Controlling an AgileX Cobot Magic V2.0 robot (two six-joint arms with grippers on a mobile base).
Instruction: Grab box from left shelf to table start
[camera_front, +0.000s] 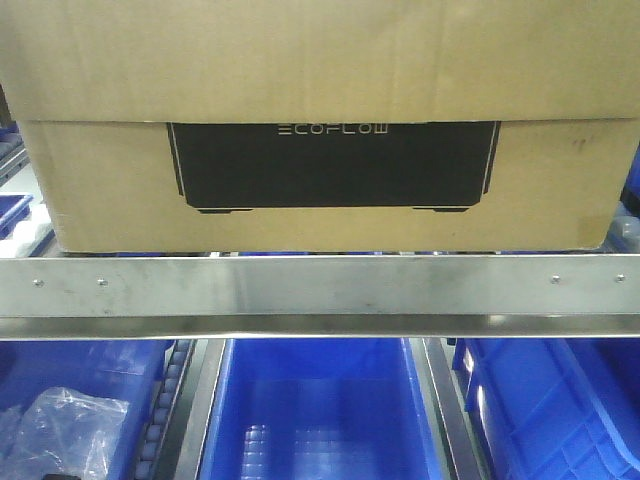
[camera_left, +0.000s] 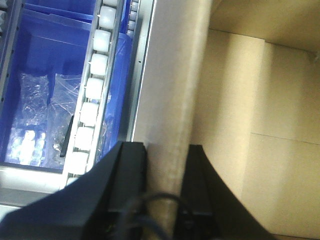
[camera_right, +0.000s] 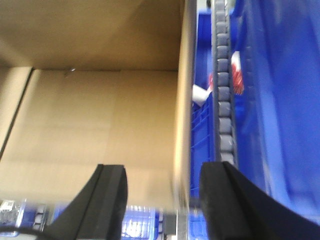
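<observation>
The box (camera_front: 320, 90) sits on the shelf (camera_front: 320, 285), filling the upper frame, long axis running left to right. Left jaws pinch its left edge; right jaws, spread wide, straddle its right edge.

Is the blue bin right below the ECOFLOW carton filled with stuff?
No, the middle blue bin beneath the ECOFLOW carton shows only its bare floor in the front view.
</observation>
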